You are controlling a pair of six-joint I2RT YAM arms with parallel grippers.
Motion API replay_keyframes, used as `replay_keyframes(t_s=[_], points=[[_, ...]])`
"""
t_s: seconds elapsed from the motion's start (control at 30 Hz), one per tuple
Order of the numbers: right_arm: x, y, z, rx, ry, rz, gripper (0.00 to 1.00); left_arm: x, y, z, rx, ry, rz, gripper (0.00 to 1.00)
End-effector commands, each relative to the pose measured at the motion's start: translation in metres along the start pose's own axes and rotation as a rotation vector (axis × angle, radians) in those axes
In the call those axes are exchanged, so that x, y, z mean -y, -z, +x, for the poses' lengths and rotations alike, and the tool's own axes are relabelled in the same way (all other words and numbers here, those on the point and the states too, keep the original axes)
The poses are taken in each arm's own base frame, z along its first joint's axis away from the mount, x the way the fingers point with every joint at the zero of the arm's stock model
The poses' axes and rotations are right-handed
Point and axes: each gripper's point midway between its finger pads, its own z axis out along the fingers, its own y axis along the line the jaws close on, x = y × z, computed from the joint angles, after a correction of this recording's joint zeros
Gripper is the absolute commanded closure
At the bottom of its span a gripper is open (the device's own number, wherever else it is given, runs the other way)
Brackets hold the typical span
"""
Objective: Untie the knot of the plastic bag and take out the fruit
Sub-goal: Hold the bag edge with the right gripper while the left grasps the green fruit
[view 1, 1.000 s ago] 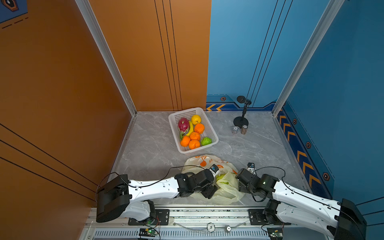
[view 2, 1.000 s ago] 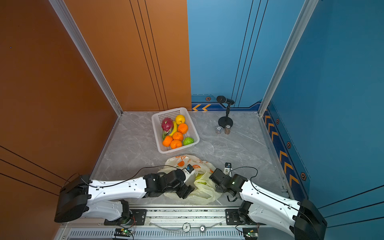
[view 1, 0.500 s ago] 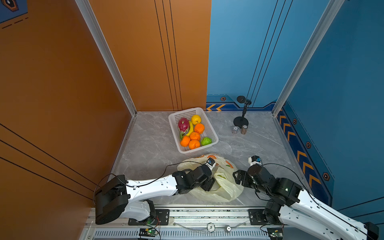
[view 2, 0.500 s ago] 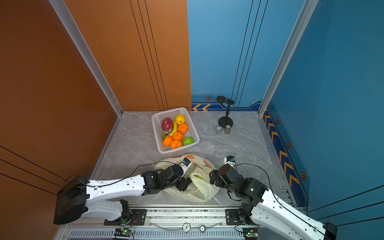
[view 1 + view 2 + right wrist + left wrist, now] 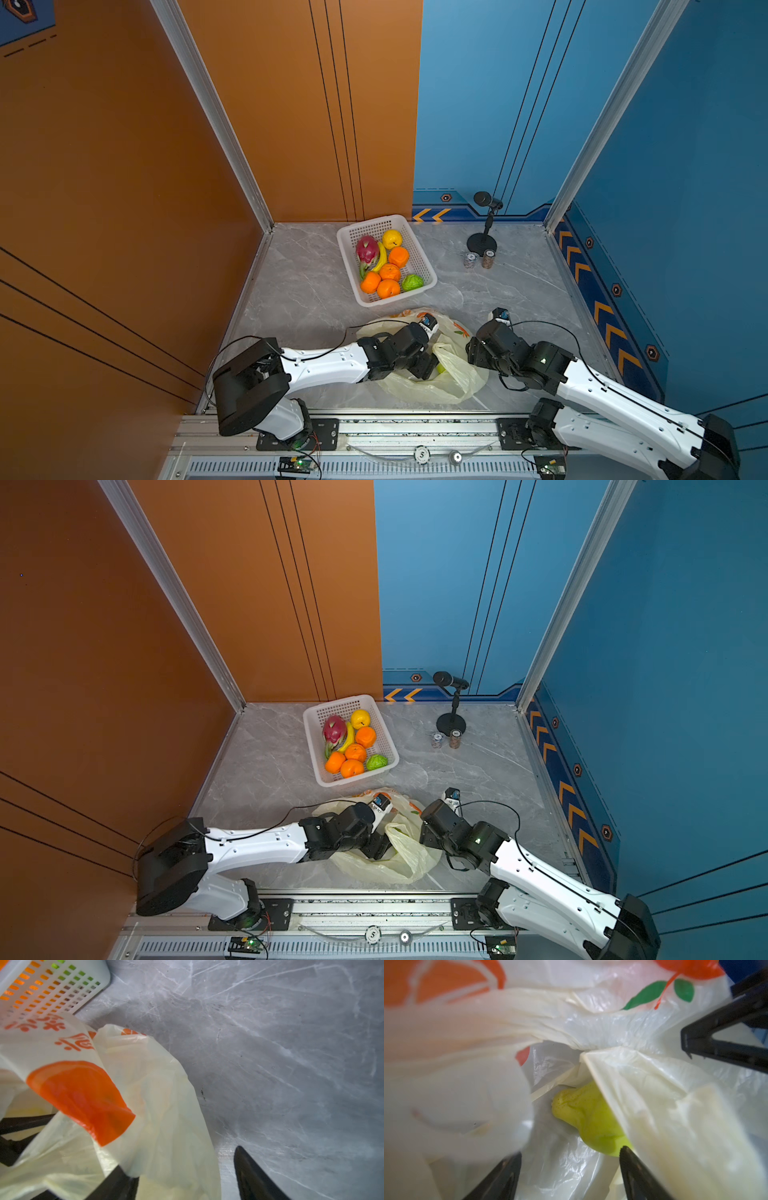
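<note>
plastic bag (image 5: pixel 453 386): on the table just off the basket's (image 5: pixel 420 253) near corner, on my side of it, with its mouth gaping.
knot: I see no tie left. A handle lies as a loose bunched strip across the mouth.
changed, right arm: half a second ago it was already at the bag's rim. It is now a little higher than a second ago, gripper still at the bag's rim.
changed, left arm: it has moved a few cm. It stays sunk in the mouth, on the bag's side away from the basket.
left gripper (image 5: pixel 570 1151): jaws wide, gripping nothing, one tip right beside the yellow-green fruit (image 5: pixel 591 1118).
right gripper (image 5: pixel 180 1159): jaws apart, not pinching. Film drapes over one finger and the other sits over bare table (image 5: pixel 291 1064).
yellow-green fruit: inside the bag, half under a flap.
already out: dragon fruit (image 5: pixel 367 249), oranges (image 5: pixel 388 289), a yellow fruit (image 5: pixel 392 239) and a green fruit (image 5: pixel 412 282), all in the basket beside a banana (image 5: pixel 381 259).
meaning: untying looks finished, and I judge this the last piece. My right hand should pinch the rim while my left closes on the fruit.
</note>
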Motion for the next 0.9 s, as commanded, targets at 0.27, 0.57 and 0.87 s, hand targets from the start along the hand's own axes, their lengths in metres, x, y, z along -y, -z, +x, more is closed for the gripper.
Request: replay_keyframes(t_s=[0.27,0.57,0.87], points=[[0.022,-0.024,0.022,-0.046,-0.043,0.008,0.66,0.024,-0.015,-0.023,0.014,-0.014,0.085,0.19],[0.015,-0.028,0.025,-0.07,-0.038,-0.024,0.69,0.026,-0.037,-0.02,-0.058,-0.011,0.073,0.16],[0.012,-0.025,0.022,-0.049,-0.045,-0.048,0.69,0.019,-0.051,-0.004,-0.139,-0.027,0.048,0.15]])
